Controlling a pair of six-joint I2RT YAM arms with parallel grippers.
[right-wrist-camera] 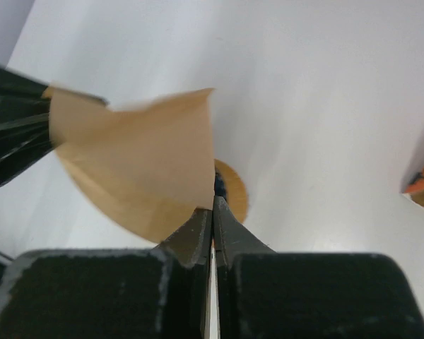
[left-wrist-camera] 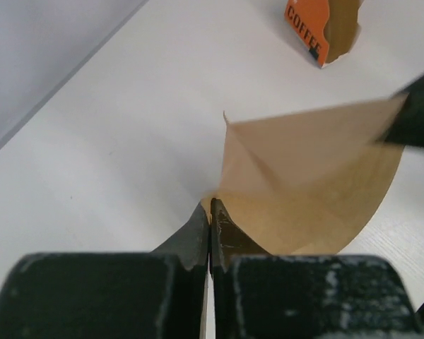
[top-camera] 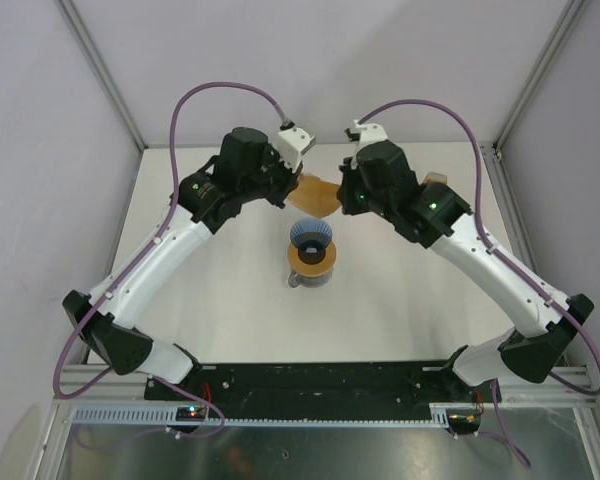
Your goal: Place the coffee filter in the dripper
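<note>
Filter (top-camera: 318, 196) pinched at opposite edges by left gripper (left-wrist-camera: 210, 212) and right gripper (right-wrist-camera: 213, 206); I'd pull it open, then drop tip-first into dripper (top-camera: 310, 236) a bit nearer me than both.

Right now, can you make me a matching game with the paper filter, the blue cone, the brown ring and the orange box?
Things:
1. coffee filter
2. dripper
3. brown ring
4. orange box

Clues:
A. has the word COFFEE on it
B. blue and ribbed
C. pinched by the left gripper and the right gripper
D. flat, with a dark hole

Pairs: 1-C, 2-B, 3-D, 4-A
</note>
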